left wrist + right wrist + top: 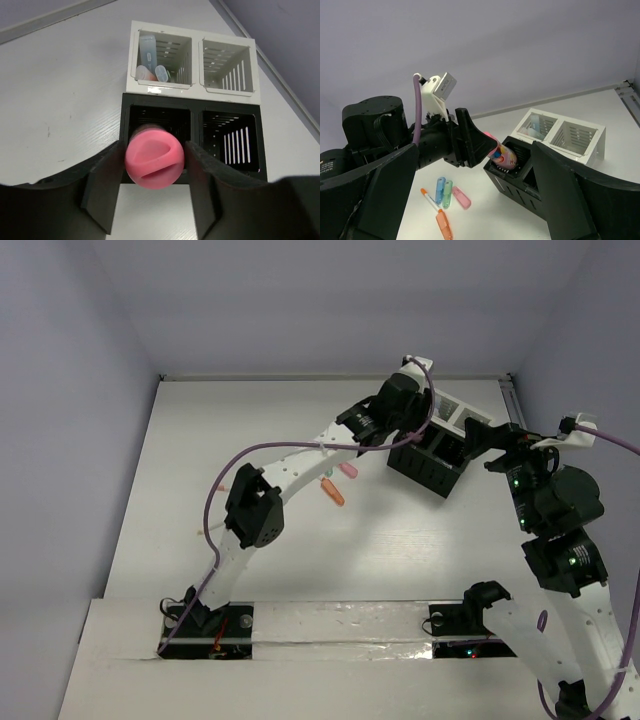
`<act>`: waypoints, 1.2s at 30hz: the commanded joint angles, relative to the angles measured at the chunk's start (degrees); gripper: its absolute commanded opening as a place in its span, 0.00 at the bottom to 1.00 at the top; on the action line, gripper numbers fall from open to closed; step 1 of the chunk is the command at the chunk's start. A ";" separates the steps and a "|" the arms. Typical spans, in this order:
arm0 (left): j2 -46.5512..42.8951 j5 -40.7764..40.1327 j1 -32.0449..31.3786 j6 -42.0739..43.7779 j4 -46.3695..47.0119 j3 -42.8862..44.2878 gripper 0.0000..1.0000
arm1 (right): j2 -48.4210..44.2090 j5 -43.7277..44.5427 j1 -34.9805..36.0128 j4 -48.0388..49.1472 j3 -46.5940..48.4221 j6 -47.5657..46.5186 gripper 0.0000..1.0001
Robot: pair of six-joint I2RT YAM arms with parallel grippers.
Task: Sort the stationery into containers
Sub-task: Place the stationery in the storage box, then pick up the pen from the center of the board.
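The pink cylinder [154, 162] is clamped between the fingers [107, 185] of the left gripper [155, 150], which is closed onto its sides. The cylinder is held over the left cell of the black box [195, 125], at the near rim. Its lower end has entered the cell. The white tray [196, 65] is butted against the far side of the black box, and pale blue tubes [150, 67] are stored in its left cell.

The right gripper [478, 440] is spread wide and nothing is held in it. It is positioned just beside the right side of the containers, so that side is obstructed. The containers are set near the far right corner of the table [250, 440], with a rail [510, 390] close by along the right edge, and little room is left there. Open surface is available to the left and toward the near edge.

Loose items are grouped left of the black box, beneath the left arm: a pink piece [461, 197], a green piece [448, 194], a blue piece [440, 189], an orange marker [444, 225] and a white pen [431, 200]. A purple cable [290, 447] is looped above them.
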 commanded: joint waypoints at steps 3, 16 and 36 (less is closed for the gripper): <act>-7.98 -1.21 -0.74 2.59 8.88 0.63 0.63 | -0.26 -1.05 0.11 2.99 0.34 -0.07 1.00; -22.37 -7.00 -0.74 4.79 8.09 -5.04 0.87 | 2.98 -8.49 0.11 3.95 0.34 0.45 1.00; -89.99 -33.29 0.31 -7.25 0.03 -64.76 0.99 | 29.16 -39.56 7.20 19.52 -2.48 6.09 0.99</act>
